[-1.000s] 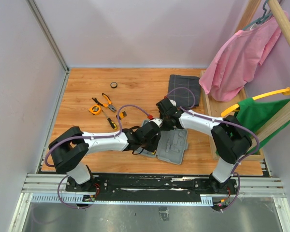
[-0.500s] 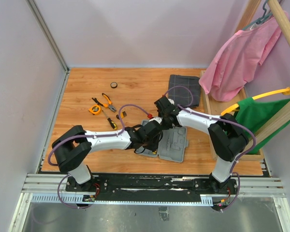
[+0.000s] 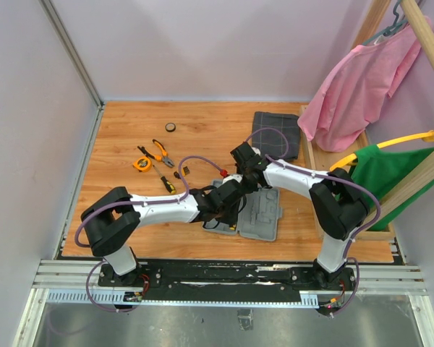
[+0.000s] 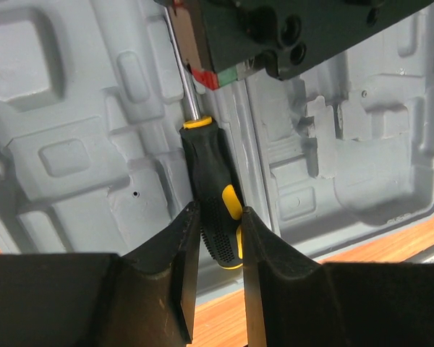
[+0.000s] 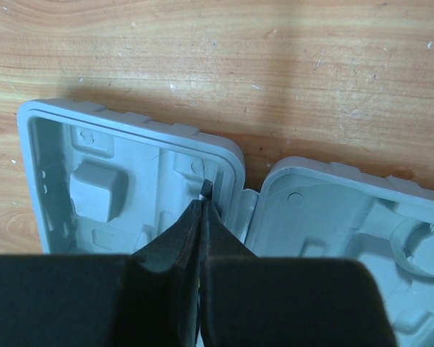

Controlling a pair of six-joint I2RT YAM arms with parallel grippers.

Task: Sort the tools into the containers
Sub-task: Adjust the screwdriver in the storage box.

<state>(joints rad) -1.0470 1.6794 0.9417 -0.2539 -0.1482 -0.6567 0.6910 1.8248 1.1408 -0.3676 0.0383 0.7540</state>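
The surface (image 3: 130, 123) is a light wooden board, closed in by pale lilac walls (image 3: 202, 43) on the left and far sides. A metal rail (image 3: 224, 275) runs along its near edge, where the arms are bolted. Off the right edge a wooden rack (image 3: 419, 29) carries a pink garment (image 3: 354, 79) and a green garment (image 3: 387, 173). A dark checked cloth (image 3: 276, 134) lies folded towards the far right corner.

The grey tool case (image 3: 264, 217) lies open near the middle of the near edge, both halves showing moulded pockets. The left hand (image 4: 217, 224) is clenched on the handle of a black-and-yellow screwdriver (image 4: 213, 188). The tool is held over the case along the ridge between the two halves, and its shaft runs under the right arm's wrist. I cannot tell whether it rests on the plastic. The right hand (image 5: 201, 206) is closed on the screwdriver's thin shaft, its fingers pressed together, with the tips at the inner wall of one half, close to the hinge.

The other tools lie together left of the middle, well apart from the case: orange-handled pliers (image 3: 160, 151), a round tape measure (image 3: 141, 164) just beside them, a loose screwdriver (image 3: 166, 183) and a tiny bit holder (image 3: 185, 171). A small dark ring (image 3: 171, 127) sits alone near the far edge.
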